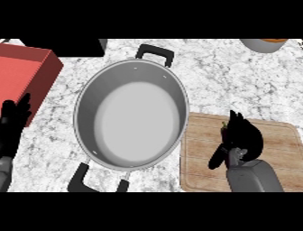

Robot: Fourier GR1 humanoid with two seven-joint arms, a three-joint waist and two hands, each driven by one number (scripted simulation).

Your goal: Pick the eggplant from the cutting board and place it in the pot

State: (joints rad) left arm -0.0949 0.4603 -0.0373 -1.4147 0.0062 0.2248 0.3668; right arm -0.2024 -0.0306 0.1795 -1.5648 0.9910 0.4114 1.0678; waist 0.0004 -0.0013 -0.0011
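A large grey pot [91, 113] with black handles stands in the middle of the counter, and nothing lies inside it. To its right lies a wooden cutting board [284, 153]. My right hand [246, 137] is over the board's left half, fingers still extended over the dark eggplant [224, 128]. Only a small sliver of the eggplant shows at the hand's left edge; the rest is hidden under it. It still sits on the board. My left hand [9, 128] rests open at the left edge, fingers up, beside the pot.
A red box [14, 76] stands at the far left, close to my left hand. A black object [67, 47] sits at the back behind the pot. At the back right is a grey bowl [264, 44]. The counter is white marble.
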